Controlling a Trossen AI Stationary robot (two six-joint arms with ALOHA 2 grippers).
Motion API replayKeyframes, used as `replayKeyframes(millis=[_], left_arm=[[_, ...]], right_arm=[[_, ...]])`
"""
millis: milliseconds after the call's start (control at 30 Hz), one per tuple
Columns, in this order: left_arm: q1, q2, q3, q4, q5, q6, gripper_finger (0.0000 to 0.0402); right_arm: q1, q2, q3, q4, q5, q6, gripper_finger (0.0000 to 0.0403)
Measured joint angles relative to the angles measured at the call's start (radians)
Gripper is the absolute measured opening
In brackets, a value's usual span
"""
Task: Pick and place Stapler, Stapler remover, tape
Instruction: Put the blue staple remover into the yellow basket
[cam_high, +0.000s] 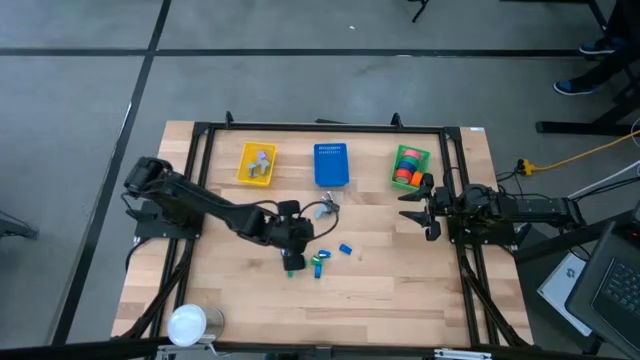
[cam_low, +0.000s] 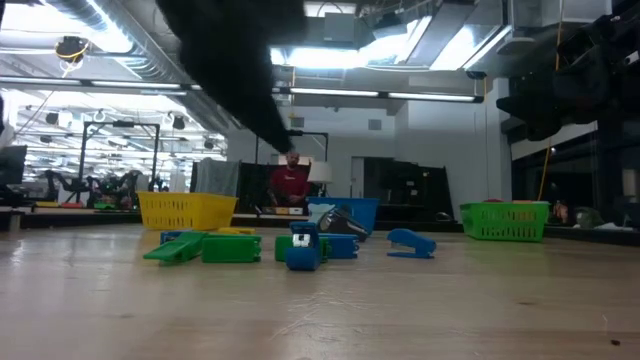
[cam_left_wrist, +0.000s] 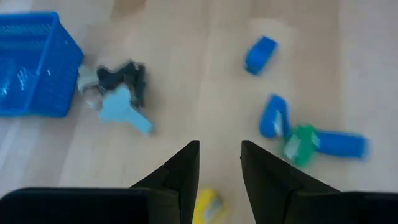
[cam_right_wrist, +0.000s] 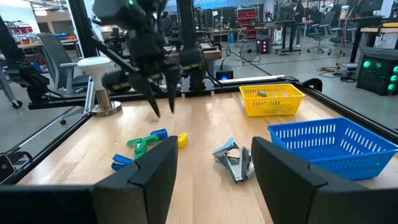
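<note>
green basket (cam_high: 409, 166) contents too small; yellow piece (cam_left_wrist: 208, 206) partly hidden.

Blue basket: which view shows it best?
The right wrist view: the blue basket shows whole, with mesh walls and open rim. The high view gives only its top, the left wrist view a cropped corner, and the low view a sliver behind clutter.

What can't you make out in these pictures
- Yellow basket contents: too small in the high view; hidden by its wall in the low view.
- Tape rolls: hidden by the green basket in the low view.
- Yellow piece: partly hidden behind the left gripper in its wrist view.
</note>
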Motion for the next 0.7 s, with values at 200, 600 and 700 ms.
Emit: replayKeyframes(millis=[200, 600, 700], left_arm=[[0.098, 0.093, 0.000, 0.114, 0.013, -0.024, 0.0113], [0.263, 0.102, -0.022, 0.134, 0.106, -0.006, 0.0109], [0.301, 0.102, -0.081, 0.191, 0.134, -0.001, 0.0107]], right_arm=[[0.000, 0.000, 0.000, 0.000, 0.000, 0.000, 0.0210], [0.000, 0.000, 0.000, 0.000, 0.000, 0.000, 0.0210], [0.000, 0.000, 0.000, 0.000, 0.000, 0.000, 0.0210]])
